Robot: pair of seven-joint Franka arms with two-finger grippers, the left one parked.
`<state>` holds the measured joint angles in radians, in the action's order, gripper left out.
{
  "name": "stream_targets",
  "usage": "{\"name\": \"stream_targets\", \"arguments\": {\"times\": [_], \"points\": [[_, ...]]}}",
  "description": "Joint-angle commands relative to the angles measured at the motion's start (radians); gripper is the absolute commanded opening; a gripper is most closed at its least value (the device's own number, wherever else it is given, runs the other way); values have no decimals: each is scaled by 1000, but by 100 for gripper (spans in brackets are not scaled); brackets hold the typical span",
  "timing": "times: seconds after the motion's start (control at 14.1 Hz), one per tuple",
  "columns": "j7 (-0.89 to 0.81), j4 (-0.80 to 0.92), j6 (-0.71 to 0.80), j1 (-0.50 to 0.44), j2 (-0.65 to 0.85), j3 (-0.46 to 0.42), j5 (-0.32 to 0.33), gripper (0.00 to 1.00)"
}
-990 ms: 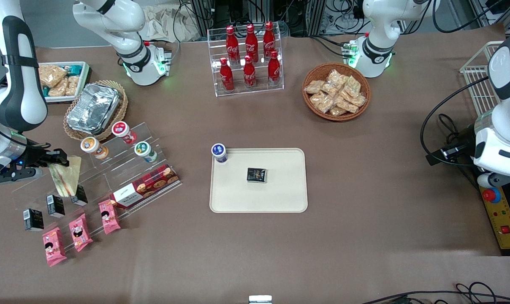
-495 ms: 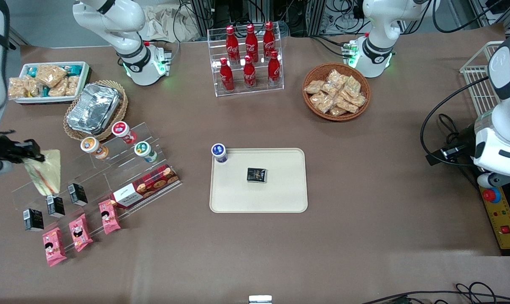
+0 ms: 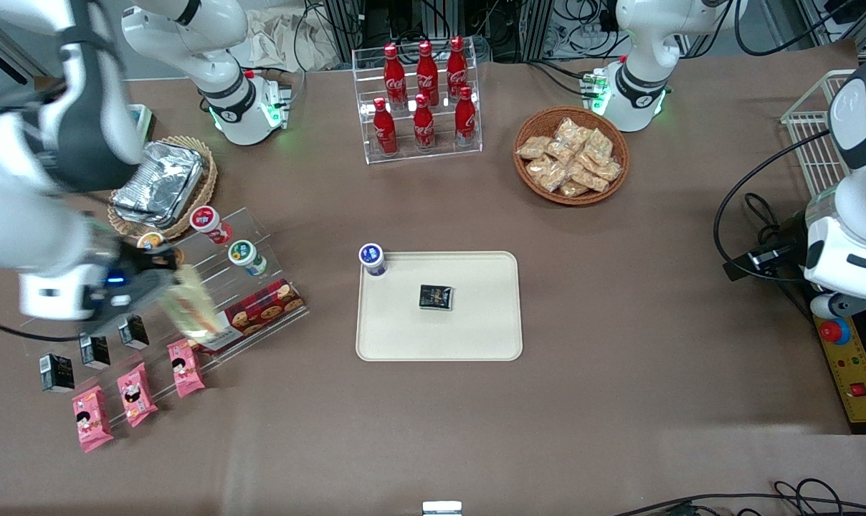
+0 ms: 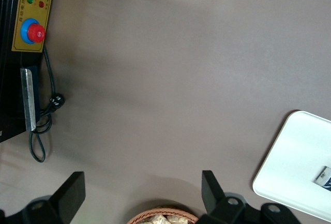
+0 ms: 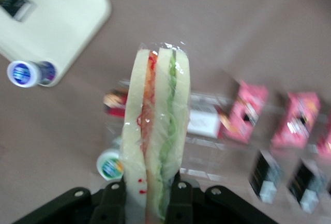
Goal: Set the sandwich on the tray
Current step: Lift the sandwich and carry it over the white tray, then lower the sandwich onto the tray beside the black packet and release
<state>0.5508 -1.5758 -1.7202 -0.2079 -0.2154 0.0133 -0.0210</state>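
My right gripper (image 3: 162, 281) is shut on the sandwich (image 3: 191, 305), a wrapped wedge of pale bread with red and green filling. It holds it in the air above the clear acrylic shelf (image 3: 189, 287) at the working arm's end of the table. In the right wrist view the sandwich (image 5: 156, 125) stands clamped between the two black fingers (image 5: 114, 203). The cream-beige tray (image 3: 476, 337) lies flat at the table's middle with a small black packet (image 3: 435, 297) on it and a blue-lidded cup (image 3: 372, 259) at its corner. The tray (image 5: 57, 12) also shows in the right wrist view.
The shelf holds lidded cups (image 3: 241, 253), a red cookie box (image 3: 261, 308), black cartons (image 3: 94, 350) and pink packets (image 3: 135, 393). A foil container (image 3: 159, 183) sits in a basket beside it. A cola bottle rack (image 3: 422, 97) and a snack basket (image 3: 571, 155) stand farther from the camera.
The right arm has swung with the sandwich from the table's edge back over the shelf, toward the tray. The tray and its items have not moved.
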Motion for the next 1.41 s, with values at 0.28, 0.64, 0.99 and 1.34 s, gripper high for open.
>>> {"name": "stream_targets", "arguments": {"times": [0.28,0.64,0.99,1.34], "points": [[12,37,-280,-286,-151,7,22,28],[61,39,-520,-406,-306,5,148,28],[89,39,-710,-449,-444,5,159,28],[89,40,-729,-486,-487,8,165,29]]}}
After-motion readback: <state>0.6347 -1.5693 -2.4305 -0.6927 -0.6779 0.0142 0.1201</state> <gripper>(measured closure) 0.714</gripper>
